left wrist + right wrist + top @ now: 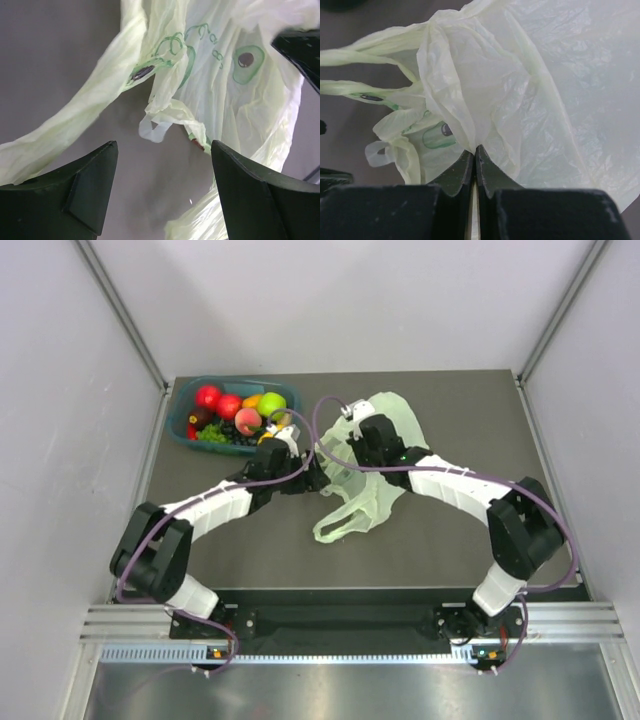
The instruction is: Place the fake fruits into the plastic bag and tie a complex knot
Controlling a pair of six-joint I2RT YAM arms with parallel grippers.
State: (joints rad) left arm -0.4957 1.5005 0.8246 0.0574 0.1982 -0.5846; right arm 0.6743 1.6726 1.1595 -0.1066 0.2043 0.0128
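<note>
The pale green plastic bag [375, 465] lies crumpled in the middle of the table, its handles trailing to the near left. My right gripper [475, 148] is shut on a fold of the bag [485, 95] near its mouth. My left gripper [164, 150] is open and empty, hovering just left of the bag's [220, 75] opening with a loop handle [65, 135] stretched past it. The fake fruits [240, 412], red, green, peach and dark ones, sit in the teal tray. No knot shows.
The teal tray [182, 426] stands at the back left of the dark table. Grey walls enclose the table on the left, right and back. A metal rail runs along the near edge.
</note>
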